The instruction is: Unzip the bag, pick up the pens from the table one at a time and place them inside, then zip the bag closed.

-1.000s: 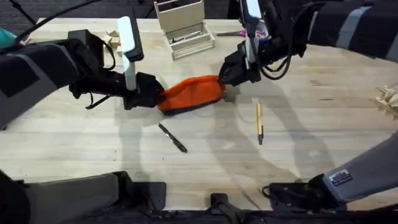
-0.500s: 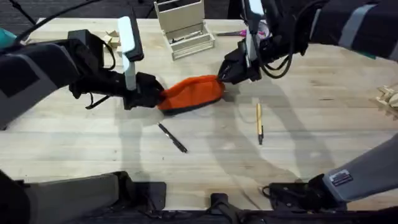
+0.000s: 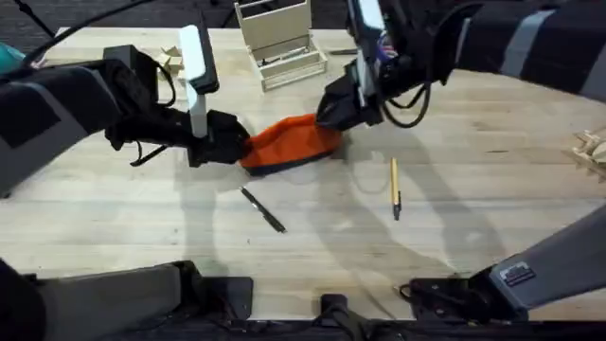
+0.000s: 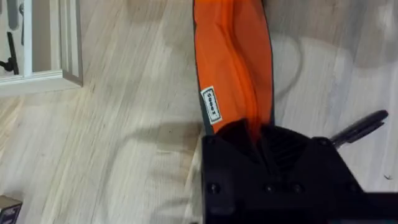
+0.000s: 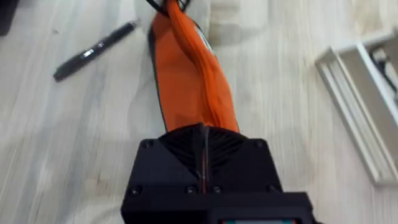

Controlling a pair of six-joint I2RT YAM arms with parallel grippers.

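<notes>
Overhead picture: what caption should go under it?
The left gripper grips the orange bag's left end, the right pulls its zipper; two pens wait on the table.

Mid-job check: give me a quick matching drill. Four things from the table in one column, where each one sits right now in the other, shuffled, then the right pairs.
Things:
1. bag
2. black pen
3. tan pen
4. left gripper

Places:
A. lying free on the table, right of the bag
B. clamped on the bag's left end
C. held between the two grippers
D. lying free on the table just in front of the bag

Pairs: 1-C, 2-D, 3-A, 4-B

The right gripper holds the bag's zipper pull.
</notes>
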